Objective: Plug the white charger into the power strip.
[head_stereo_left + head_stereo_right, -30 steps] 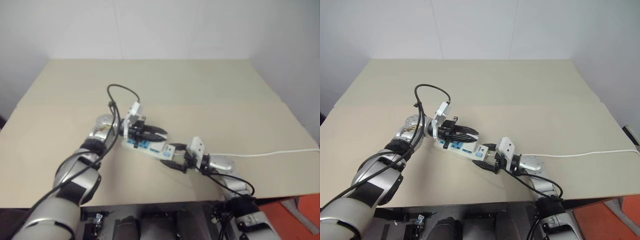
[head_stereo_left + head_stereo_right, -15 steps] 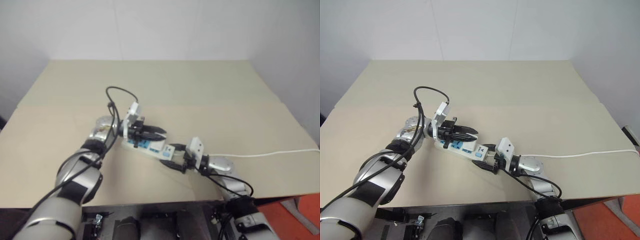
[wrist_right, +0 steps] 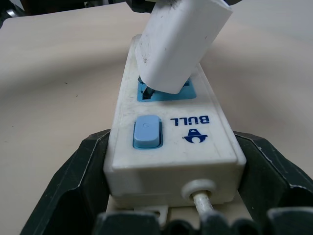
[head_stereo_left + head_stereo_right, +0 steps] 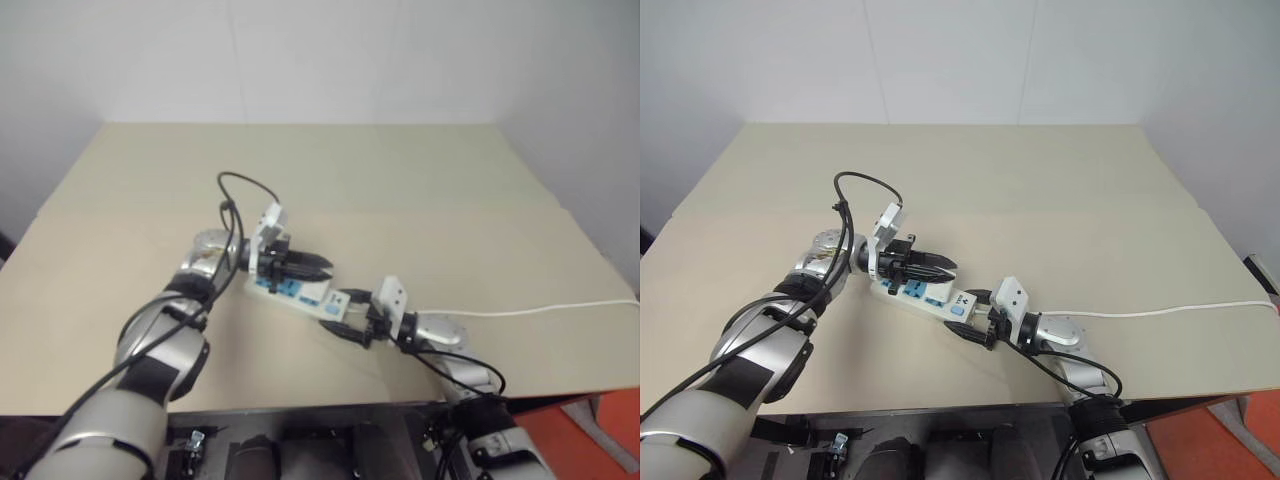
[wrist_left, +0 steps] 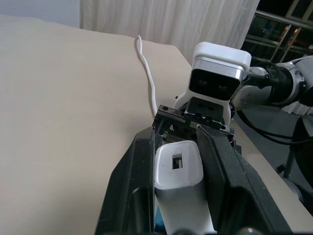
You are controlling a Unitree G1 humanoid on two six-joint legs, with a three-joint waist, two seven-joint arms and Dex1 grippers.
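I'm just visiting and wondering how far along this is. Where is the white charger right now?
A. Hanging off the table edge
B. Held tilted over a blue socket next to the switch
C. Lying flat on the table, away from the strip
B: the white charger leans at an angle over a blue socket of the power strip, clamped in the left end effector.

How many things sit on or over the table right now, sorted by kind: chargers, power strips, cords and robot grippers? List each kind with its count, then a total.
White charger: 1
Power strip: 1
Thin white cord: 1
Grippers: 2, left gripper and right gripper
Total: 5
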